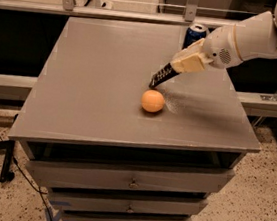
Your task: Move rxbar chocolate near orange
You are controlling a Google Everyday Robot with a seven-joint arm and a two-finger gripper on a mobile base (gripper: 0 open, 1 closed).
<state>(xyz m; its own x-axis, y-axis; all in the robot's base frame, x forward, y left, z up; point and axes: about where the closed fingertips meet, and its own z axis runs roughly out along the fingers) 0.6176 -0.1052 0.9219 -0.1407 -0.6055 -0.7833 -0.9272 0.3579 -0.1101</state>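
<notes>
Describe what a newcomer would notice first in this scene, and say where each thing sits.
The round orange fruit stands out brightest, alone near the middle of the grey table top. Just behind it to the right, the robot's cream hand holds a flat snack bar in a dark wrapper, tilted, with its lower end close to the fruit. A blue soda can stands at the table's far edge.
</notes>
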